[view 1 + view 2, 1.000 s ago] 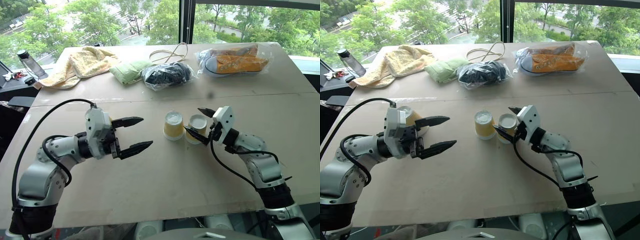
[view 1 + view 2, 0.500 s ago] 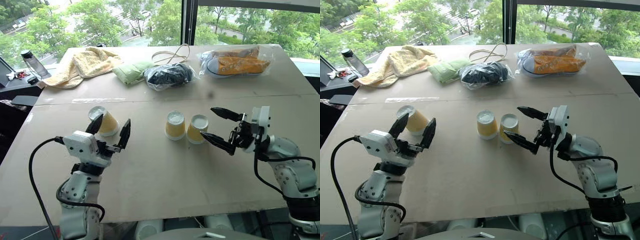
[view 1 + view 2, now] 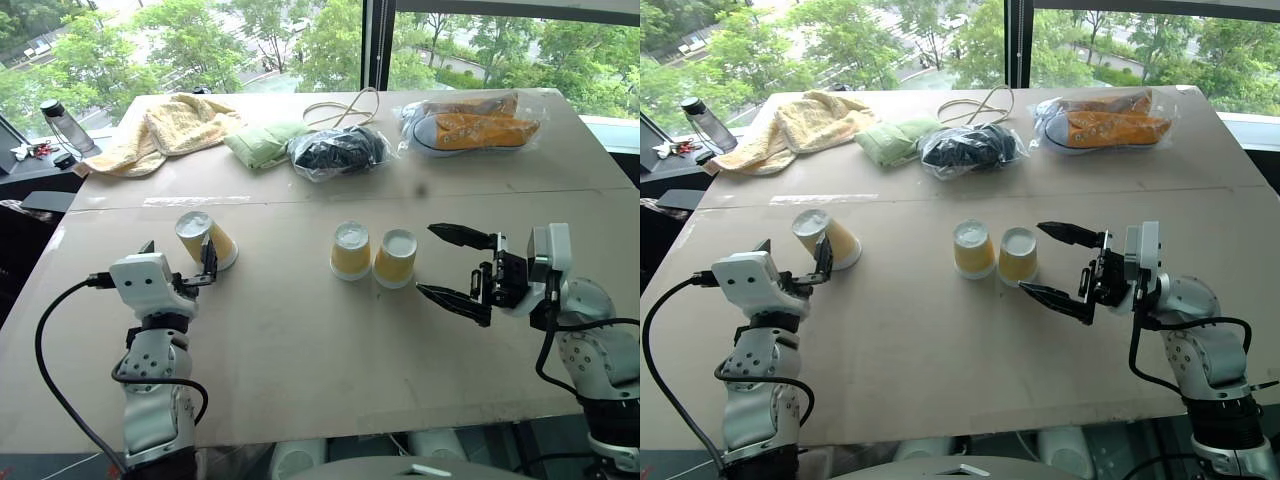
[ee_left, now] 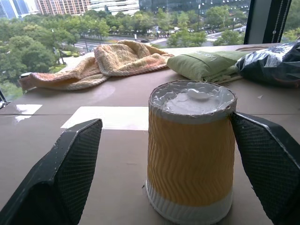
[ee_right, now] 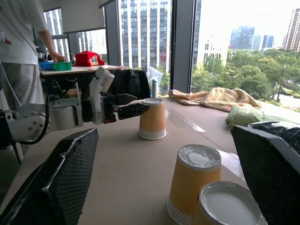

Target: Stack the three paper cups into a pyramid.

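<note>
On the table (image 3: 300,340), left gripper (image 3: 180,268) newly facing lone cup (image 3: 205,240), right gripper (image 3: 452,265) withdrawn, both agape.

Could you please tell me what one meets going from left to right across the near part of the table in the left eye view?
Left pincer → lone paper cup, just beyond its open fingertips → paper cup → paper cup beside it → right pincer, open.

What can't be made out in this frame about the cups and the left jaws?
- Left gripper: in the head views its body hides whether the fingers touch the lone cup.
- Lone cup: its far side is unseen in the left wrist view.
- Right cup of the pair: cut off by the right wrist view's edge.
</note>
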Tool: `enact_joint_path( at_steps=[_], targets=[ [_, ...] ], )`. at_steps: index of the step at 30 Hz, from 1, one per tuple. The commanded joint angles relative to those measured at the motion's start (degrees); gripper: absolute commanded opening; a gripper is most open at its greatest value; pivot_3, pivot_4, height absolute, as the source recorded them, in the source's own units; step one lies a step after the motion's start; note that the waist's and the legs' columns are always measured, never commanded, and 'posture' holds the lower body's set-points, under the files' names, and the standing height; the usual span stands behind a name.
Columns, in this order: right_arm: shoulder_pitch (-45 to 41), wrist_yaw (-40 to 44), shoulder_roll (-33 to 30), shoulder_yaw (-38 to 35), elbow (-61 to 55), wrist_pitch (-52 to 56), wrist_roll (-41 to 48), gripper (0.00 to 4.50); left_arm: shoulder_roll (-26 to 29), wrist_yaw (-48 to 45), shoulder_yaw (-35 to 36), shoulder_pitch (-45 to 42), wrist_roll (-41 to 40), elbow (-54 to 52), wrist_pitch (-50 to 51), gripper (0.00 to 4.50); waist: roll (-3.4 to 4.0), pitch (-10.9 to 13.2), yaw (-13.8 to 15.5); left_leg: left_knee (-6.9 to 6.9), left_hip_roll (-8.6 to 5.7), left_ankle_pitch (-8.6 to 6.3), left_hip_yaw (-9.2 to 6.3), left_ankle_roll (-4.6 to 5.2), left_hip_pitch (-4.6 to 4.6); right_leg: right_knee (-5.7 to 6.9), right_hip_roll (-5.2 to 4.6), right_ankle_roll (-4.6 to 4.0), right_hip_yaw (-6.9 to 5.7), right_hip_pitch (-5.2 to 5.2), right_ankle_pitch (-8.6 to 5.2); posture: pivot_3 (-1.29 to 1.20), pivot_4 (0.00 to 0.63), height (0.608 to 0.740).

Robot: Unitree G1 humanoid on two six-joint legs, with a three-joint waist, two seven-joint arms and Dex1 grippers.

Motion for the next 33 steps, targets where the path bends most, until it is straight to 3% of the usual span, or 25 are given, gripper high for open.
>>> enact_joint_path(
  at_steps=[1,20,23,25,33],
  targets=[
    [1.2,-0.8,0.1,-2.1,-1.7,-1.3,0.6,4.45,1.5,-0.6,-0.3,-1.5,-0.4,2.0,-0.3,4.50,-0.01,0.0,0.1,0.00,0.00,0.00,-0.02,0.00,0.00,0.01,0.00,0.00,-0.02,0.00,0.00,0.00,0.150,0.740],
    [2.2,-2.8,0.0,-1.7,-2.7,-1.8,-0.4,4.45,6.2,-2.1,-2.2,-14.1,0.7,14.7,-4.8,4.50,-0.01,0.0,0.2,0.01,-0.01,0.00,-0.05,-0.01,-0.01,0.04,-0.04,0.00,-0.08,0.00,0.00,0.00,0.150,0.740],
    [2.5,-2.7,0.1,-1.7,-2.5,-2.3,-0.6,4.50,5.6,-0.8,-2.0,-14.4,0.9,14.9,-5.4,3.68,-0.01,0.0,0.1,0.01,0.00,0.00,-0.04,-0.01,-0.02,0.02,-0.06,0.01,-0.07,0.00,0.00,0.00,0.150,0.740],
    [2.6,-2.8,0.2,-1.7,-2.4,-2.5,-0.7,4.50,5.5,-0.5,-2.2,-14.5,1.0,14.9,-5.6,2.71,-0.01,0.0,0.1,0.01,0.00,0.00,-0.04,-0.01,-0.01,0.03,-0.07,0.01,-0.07,0.00,0.01,0.00,0.150,0.740],
    [2.7,-2.8,0.5,-1.5,-2.0,-3.2,-1.4,4.50,6.0,-2.1,-3.5,-16.9,-0.1,13.5,-6.9,2.54,-0.01,0.0,0.2,0.01,0.00,0.00,-0.05,-0.01,-0.02,0.04,-0.09,0.01,-0.08,0.00,0.01,0.00,0.150,0.740]
  ],
)
